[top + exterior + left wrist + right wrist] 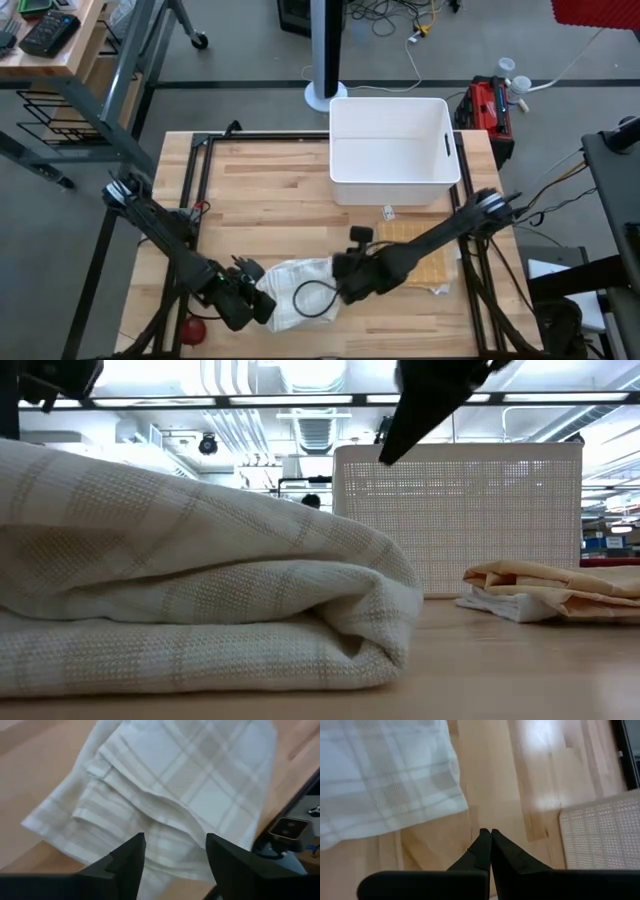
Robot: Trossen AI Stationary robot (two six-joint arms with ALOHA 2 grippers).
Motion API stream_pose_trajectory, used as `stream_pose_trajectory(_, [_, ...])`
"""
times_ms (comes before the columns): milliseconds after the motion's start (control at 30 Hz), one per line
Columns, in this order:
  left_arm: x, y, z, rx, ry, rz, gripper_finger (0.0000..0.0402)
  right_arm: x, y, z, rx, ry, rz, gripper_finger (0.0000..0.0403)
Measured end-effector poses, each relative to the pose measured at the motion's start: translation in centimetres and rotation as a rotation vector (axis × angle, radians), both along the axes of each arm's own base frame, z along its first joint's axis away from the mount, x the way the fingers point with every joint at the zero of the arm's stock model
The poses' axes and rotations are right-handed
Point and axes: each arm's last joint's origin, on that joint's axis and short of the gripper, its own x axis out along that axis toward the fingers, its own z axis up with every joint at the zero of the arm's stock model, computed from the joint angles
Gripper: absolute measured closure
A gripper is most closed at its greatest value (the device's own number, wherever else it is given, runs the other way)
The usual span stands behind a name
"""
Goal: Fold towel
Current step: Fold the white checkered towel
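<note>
A white towel (pixel 298 292) with pale grey checks lies folded in several layers on the wooden table near its front edge. In the low view the towel (pixel 200 600) has its rounded fold turned toward the bin. My left gripper (pixel 175 855) is open just above the towel's left end (pixel 262 305), with nothing between its fingers. My right gripper (pixel 487 845) is shut and hangs over bare wood just past the towel's right edge (pixel 455 795).
A white bin (pixel 395 150) stands at the far middle-right of the table. A folded tan towel (pixel 428 262) lies in front of the bin, partly under my right arm. A small red object (pixel 192 328) sits at the front left. The table's middle left is bare wood.
</note>
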Motion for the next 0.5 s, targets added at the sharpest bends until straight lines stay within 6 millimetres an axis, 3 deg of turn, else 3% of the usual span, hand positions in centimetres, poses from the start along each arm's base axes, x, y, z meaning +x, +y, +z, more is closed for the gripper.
stream_pose_trajectory(233, [1.7, -0.8, -2.4, -0.003, 0.011, 0.013, 0.0187, -3.5, -1.8, 2.6, 0.080, -0.161, -0.003, 0.0403])
stream_pose_trajectory(500, [3.3, -0.8, -4.5, 0.023, 0.010, 0.035, 0.0206, -4.8, -2.7, 4.2, 0.100, -0.231, -0.011, 0.0403])
